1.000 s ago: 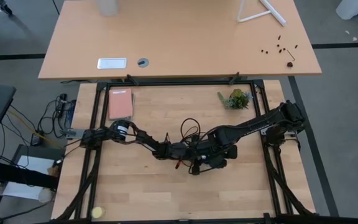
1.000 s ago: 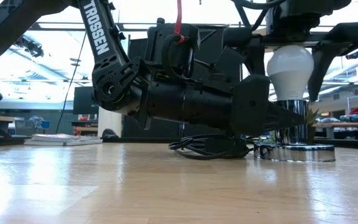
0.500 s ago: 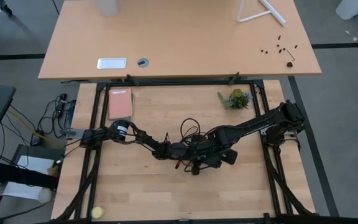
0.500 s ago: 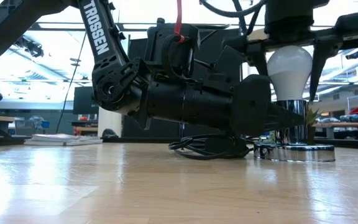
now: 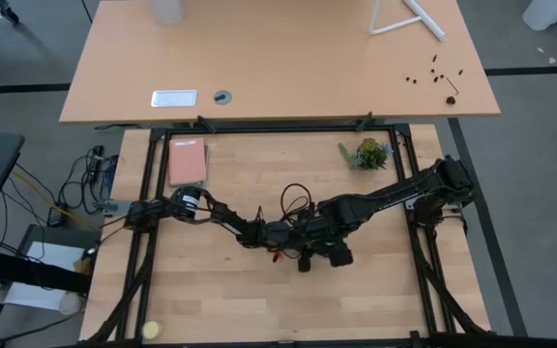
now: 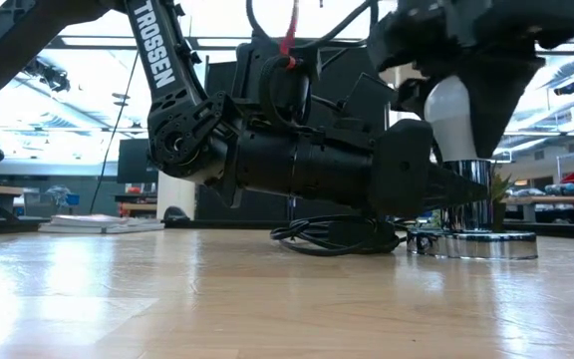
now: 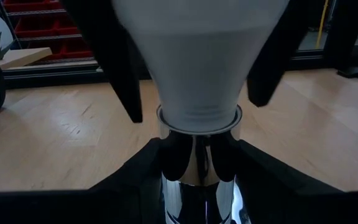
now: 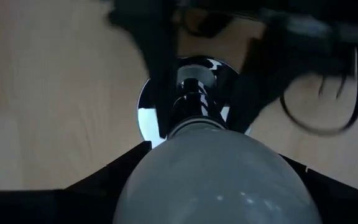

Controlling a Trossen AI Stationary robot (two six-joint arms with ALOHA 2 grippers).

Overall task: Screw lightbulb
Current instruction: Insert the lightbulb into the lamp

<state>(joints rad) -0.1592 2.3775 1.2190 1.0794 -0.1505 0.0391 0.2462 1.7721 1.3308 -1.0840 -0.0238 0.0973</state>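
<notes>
lightbulb (image 6: 453,118): upright, screw base down in the chrome socket (image 6: 471,204) on the counter (image 6: 217,299).
right hand (image 6: 471,105): above, fingers closed on the bulb's white globe, looks mid-twist.
left hand (image 7: 197,171): low on the counter, fingers clamped either side of the socket stem, steadying it.
handling: probably light, rigid, smooth, breakable shell; slips easily.
grip point: widest part of globe, gentle squeeze, not the neck.

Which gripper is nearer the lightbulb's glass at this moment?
Right. The right gripper comes down from above with its fingers around the lightbulb. The left gripper lies low at the table, clamped on the chrome socket below the bulb.
</notes>
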